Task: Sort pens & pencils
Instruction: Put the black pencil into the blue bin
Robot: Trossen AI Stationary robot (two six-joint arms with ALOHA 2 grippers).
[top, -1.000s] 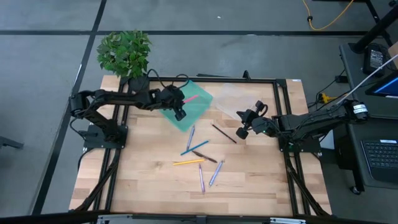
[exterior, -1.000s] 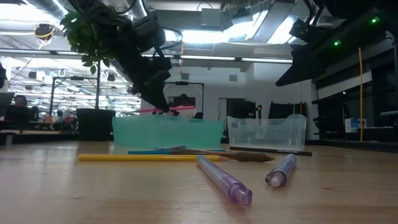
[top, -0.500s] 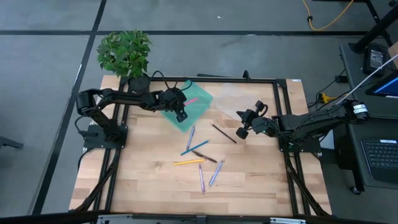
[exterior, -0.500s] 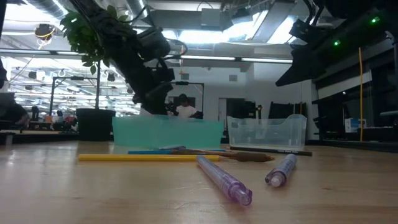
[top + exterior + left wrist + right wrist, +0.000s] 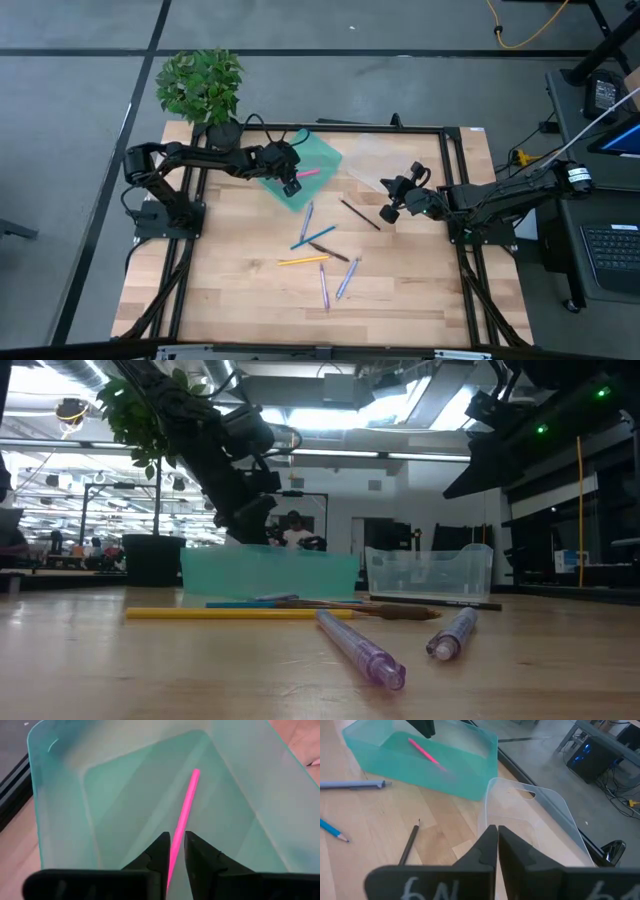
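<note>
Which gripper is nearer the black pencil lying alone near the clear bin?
The right. The right gripper hangs just beside the black pencil, on its right arm side. The left gripper is farther off, over the teal bin.

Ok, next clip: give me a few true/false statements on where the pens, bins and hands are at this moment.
1. A pink pen lies inside the teal bin. True.
2. The clear bin holds two pencils. False: nothing shows in it.
3. The left hand is above the teal bin. True.
4. The right hand grips a black pencil. False: its fingers are shut on nothing; the pencil lies on the table.
5. The yellow pencil lies on the table. True.
</note>
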